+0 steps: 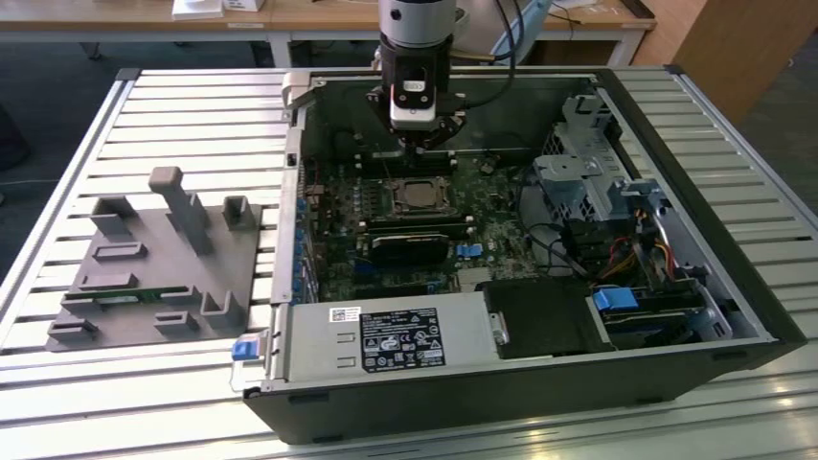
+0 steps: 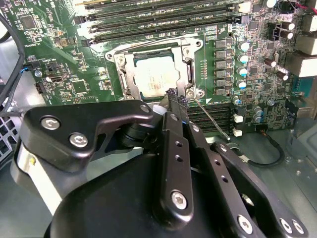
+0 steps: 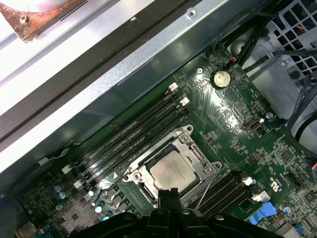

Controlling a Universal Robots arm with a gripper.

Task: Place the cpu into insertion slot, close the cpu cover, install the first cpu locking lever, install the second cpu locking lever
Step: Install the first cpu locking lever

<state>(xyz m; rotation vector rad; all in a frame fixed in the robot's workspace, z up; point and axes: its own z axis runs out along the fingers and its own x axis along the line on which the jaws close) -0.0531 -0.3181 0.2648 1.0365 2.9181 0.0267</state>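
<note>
Between memory slots (image 2: 148,22), the gripper (image 2: 177,96) hovers beside the cpu (image 2: 156,77).

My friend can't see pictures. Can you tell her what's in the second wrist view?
A square silver cpu sits in the middle of a green motherboard, with the metal cpu cover lying flat around it. The robot's big black pincer, tips together, hovers at the cover's corner, beside a thin wire lever angling away from it.
</note>
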